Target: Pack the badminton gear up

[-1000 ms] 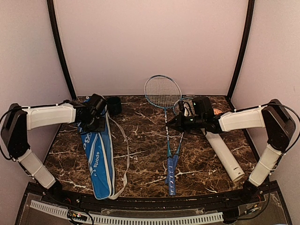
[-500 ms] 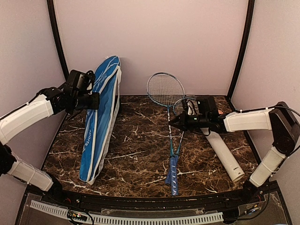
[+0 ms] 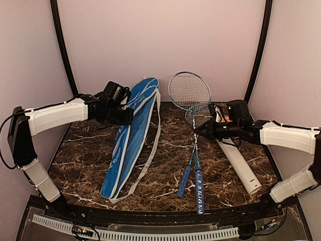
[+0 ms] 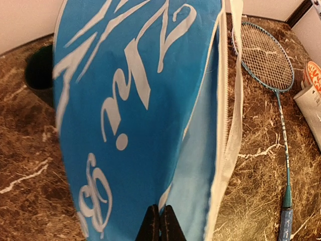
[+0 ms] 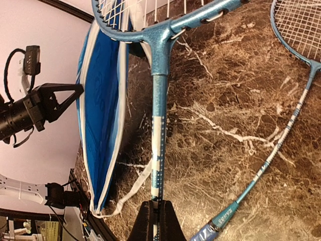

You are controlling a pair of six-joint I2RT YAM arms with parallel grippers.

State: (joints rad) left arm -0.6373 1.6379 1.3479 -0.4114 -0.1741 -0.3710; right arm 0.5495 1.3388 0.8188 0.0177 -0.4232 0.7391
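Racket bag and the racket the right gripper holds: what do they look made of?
Racket bag: thin soft fabric, probably nylon or polyester, matte blue with printed white lettering; it sags and folds where the left gripper pinches it. Racket in the right gripper: shaft and frame look like painted metal, glossy flecked blue, though composite is possible; thin white strings.

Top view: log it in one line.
left fingers: shut on racket bag, end raised | right fingers: shut on racket | second racket, tube: on table

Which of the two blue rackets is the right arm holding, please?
The blue-framed racket whose head is raised; the other racket lies flat on the table.
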